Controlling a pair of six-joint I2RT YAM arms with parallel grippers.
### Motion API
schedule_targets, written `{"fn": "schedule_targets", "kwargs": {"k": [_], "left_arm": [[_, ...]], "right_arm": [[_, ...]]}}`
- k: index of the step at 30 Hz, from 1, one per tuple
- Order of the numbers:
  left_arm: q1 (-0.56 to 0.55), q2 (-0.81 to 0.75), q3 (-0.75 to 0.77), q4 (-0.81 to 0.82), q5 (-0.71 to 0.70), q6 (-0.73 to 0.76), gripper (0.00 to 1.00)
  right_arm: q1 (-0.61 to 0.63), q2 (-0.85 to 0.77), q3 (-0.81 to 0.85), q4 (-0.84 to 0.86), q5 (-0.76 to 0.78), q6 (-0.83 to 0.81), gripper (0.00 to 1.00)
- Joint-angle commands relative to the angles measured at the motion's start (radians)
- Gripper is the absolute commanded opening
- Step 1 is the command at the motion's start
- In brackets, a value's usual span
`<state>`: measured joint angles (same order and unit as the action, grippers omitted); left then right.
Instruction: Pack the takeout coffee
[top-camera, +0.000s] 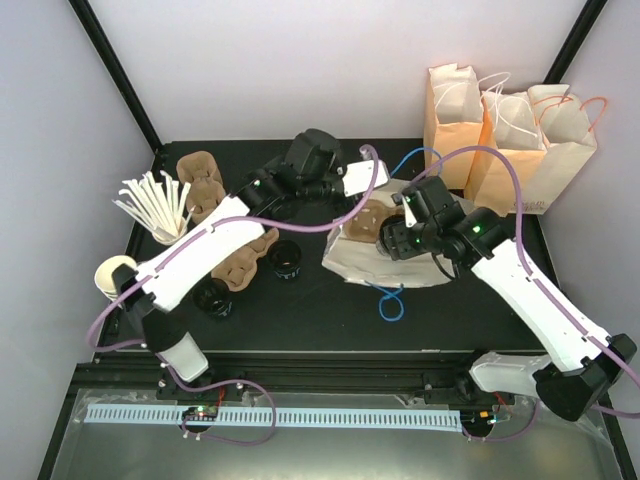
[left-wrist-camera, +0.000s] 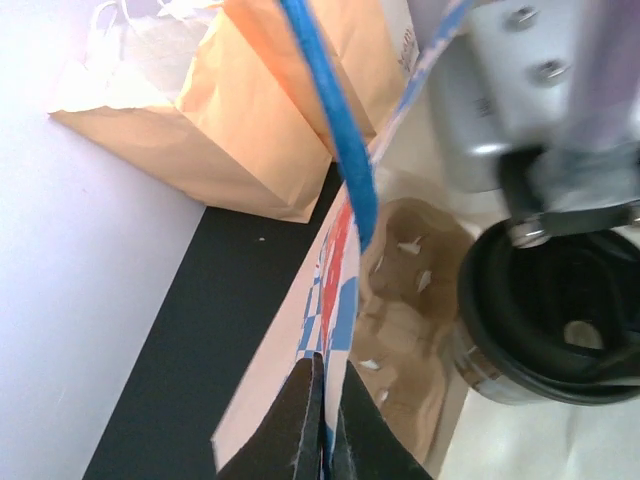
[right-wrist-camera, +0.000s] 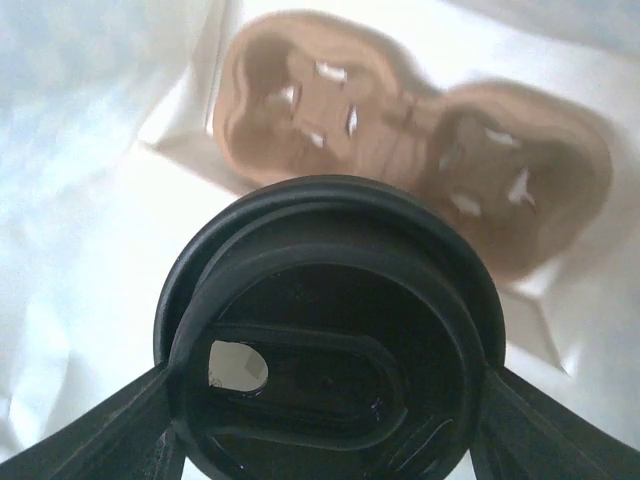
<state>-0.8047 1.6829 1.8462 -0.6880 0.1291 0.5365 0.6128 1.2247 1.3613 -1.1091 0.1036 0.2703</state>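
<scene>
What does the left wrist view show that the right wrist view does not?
Only left wrist: standing tan paper bags, a blue cord handle, the left gripper shut on the edge of the white paper bag. Both: the right gripper, its fingers clamping the small black lidded cup; the brown moulded-pulp carrier in the bag.

It was a lab-style robot test cell: a black table (top-camera: 330, 310) boxed in by plain white walls (top-camera: 300, 70) and black frame posts (top-camera: 115, 75), two robot arms (top-camera: 520, 290) bolted on, and paper bags (top-camera: 500, 150) stocked behind.
</scene>
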Motion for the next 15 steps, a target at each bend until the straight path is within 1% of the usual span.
{"fn": "schedule_targets", "kwargs": {"k": [1, 3, 5, 7, 9, 12, 15], "left_arm": [[-0.043, -0.111, -0.119, 0.091, -0.074, -0.079, 0.01], [-0.061, -0.154, -0.173, 0.106, -0.088, -0.122, 0.01], [-0.069, -0.186, -0.208, 0.117, -0.093, -0.182, 0.02], [-0.073, -0.210, -0.231, 0.115, -0.097, -0.242, 0.02], [-0.075, -0.229, -0.247, 0.106, -0.086, -0.284, 0.01], [-0.084, -0.253, -0.266, 0.087, -0.084, -0.330, 0.02], [-0.092, -0.260, -0.273, 0.063, -0.141, -0.359, 0.02]], "right_arm": [[0.073, -0.010, -0.062, 0.088, 0.119, 0.008, 0.55], [0.095, -0.060, -0.149, 0.167, 0.140, 0.014, 0.52], [0.108, -0.102, -0.210, 0.236, 0.173, 0.020, 0.52], [0.120, -0.125, -0.239, 0.269, 0.213, 0.014, 0.52], [0.124, -0.117, -0.227, 0.241, 0.258, 0.013, 0.52], [0.125, -0.083, -0.198, 0.137, 0.316, 0.049, 0.52], [0.125, -0.081, -0.202, 0.092, 0.328, 0.087, 0.52]]}}
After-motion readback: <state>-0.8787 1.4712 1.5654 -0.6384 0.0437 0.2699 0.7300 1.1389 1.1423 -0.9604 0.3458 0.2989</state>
